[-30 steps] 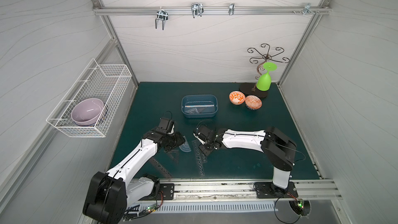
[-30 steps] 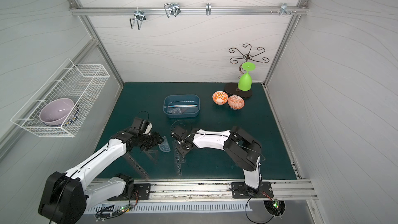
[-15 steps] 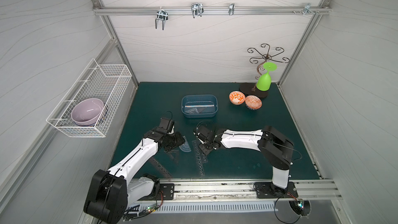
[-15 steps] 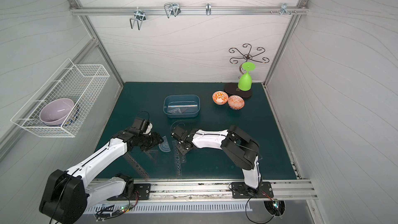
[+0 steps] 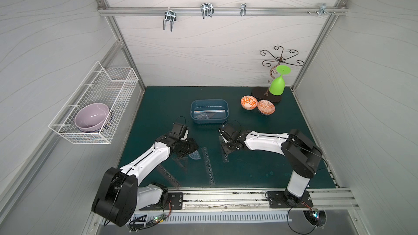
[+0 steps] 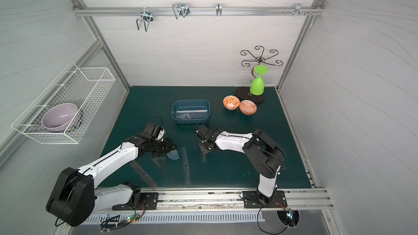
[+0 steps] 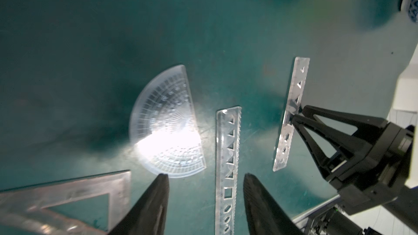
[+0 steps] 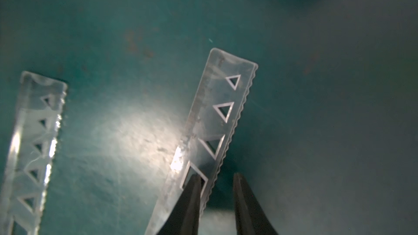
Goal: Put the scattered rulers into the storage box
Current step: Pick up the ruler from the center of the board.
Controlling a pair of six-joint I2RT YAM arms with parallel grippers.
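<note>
The blue-grey storage box (image 5: 209, 121) (image 6: 190, 121) stands mid-table with some rulers (image 5: 209, 111) inside. On the mat lie a short stencil ruler (image 5: 225, 158) (image 7: 296, 87) (image 8: 224, 100), a long stencil ruler (image 5: 208, 166) (image 7: 228, 154), a protractor (image 5: 195, 155) (image 7: 167, 123), a set square (image 5: 181, 161) (image 7: 67, 191) and another stencil ruler (image 5: 168, 176). My right gripper (image 5: 226, 149) (image 8: 217, 178) is down at the short ruler. One finger lies over it, its wavy edge is in the gap, and the jaws are narrowly apart. My left gripper (image 5: 192, 147) (image 7: 204, 177) hovers open beside the protractor.
Two patterned bowls (image 5: 248, 102) (image 5: 266, 107) and a green glass (image 5: 277, 85) on a black stand sit at the back right. A white wire basket (image 5: 122, 80) holding a purple bowl (image 5: 92, 116) hangs on the left wall. A metal rail (image 5: 226, 194) runs along the front edge.
The right gripper's jaws have narrowed around the short stencil ruler's edge, and its arm has shifted slightly. The left arm has barely moved.
</note>
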